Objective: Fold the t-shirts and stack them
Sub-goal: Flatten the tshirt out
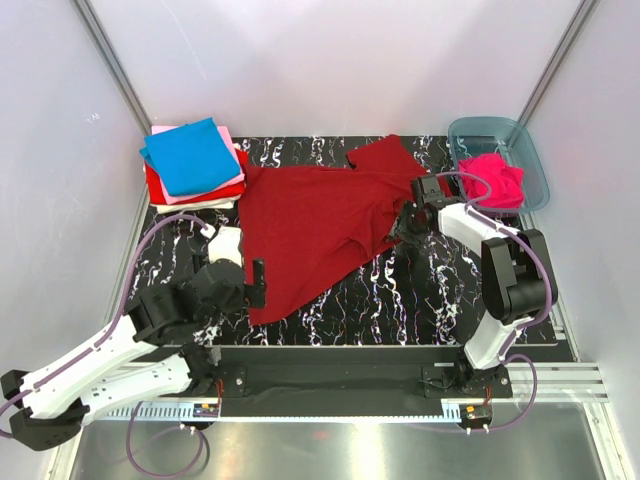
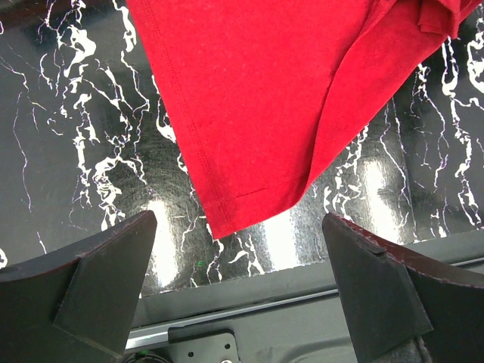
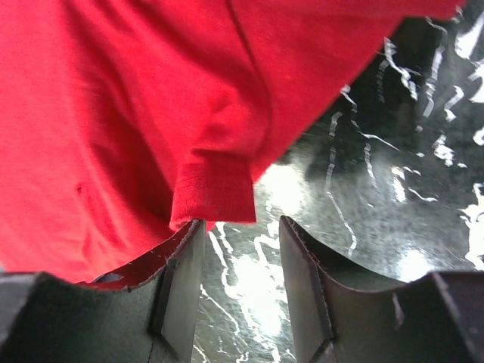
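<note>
At dark red shirt (image 1: 300, 230): R pincer (image 3: 242, 227) ajar, L pincer (image 2: 238, 221) wide.

Translucent blue-grey tub (image 1: 500, 122) sits far right on the marbled table (image 1: 420, 290) (black, white-veined)

**One shirt spread, others stacked or bundled**

The large dark red t-shirt (image 1: 310, 225) lies unfolded and creased across the middle of the bench (image 1: 420, 300). A folded stack (image 1: 200, 188) sits far left, with a bright blue shirt (image 1: 190, 155) on top. A hot pink shirt (image 1: 492, 180) lies crumpled far right.
</note>
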Tool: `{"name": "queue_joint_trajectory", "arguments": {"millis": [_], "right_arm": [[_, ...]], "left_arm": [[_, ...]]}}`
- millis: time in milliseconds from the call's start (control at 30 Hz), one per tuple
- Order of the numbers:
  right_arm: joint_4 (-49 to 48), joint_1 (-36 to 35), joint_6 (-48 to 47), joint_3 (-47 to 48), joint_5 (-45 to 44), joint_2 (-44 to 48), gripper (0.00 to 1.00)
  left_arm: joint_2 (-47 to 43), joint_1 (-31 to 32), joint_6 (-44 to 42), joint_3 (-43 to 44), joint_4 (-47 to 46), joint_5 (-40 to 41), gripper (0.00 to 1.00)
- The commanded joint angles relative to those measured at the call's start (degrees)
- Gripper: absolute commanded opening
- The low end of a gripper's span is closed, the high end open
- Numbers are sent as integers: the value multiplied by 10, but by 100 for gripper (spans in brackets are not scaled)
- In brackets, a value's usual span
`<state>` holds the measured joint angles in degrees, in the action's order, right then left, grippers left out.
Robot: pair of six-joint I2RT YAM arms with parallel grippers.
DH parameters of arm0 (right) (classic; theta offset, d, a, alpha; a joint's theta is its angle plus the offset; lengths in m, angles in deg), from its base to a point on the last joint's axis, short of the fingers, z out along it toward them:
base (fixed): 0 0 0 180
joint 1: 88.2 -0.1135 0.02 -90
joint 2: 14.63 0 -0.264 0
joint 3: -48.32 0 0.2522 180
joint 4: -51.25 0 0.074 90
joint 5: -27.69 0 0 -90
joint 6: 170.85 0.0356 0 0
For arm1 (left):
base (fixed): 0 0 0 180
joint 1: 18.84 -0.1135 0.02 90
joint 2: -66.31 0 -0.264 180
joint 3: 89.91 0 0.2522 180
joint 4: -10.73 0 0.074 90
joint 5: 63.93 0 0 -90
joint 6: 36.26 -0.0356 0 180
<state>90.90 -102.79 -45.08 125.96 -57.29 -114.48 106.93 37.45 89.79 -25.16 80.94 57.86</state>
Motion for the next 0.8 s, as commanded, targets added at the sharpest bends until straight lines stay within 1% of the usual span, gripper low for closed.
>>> {"name": "queue_joint_trajectory", "arguments": {"millis": [0,233,300,400,433,533,633,667,700,767], "right_arm": [[-33,4,-10,30,22,14,51],[-34,11,-14,55,34,-38,50],[-40,11,-12,56,39,-47,47],[-46,13,-11,59,42,-61,40],[-47,14,-13,61,43,-67,35],[-48,18,-16,67,47,-71,26],[-44,19,-22,73,48,-71,10],[-37,19,-24,75,47,-68,3],[-33,19,-25,75,48,-67,0],[-9,19,-32,76,40,-53,0]], "left_arm": [[2,-1,1,3,-23,22,99],[6,-2,0,2,-22,22,99],[6,-2,0,2,-23,22,99],[8,-2,0,2,-23,22,99],[9,-2,1,2,-23,21,99],[9,-2,1,3,-24,22,99],[10,-3,1,3,-24,22,99],[10,-4,1,3,-24,22,99],[10,-5,0,2,-23,22,99],[11,-6,0,2,-24,21,99]]}}
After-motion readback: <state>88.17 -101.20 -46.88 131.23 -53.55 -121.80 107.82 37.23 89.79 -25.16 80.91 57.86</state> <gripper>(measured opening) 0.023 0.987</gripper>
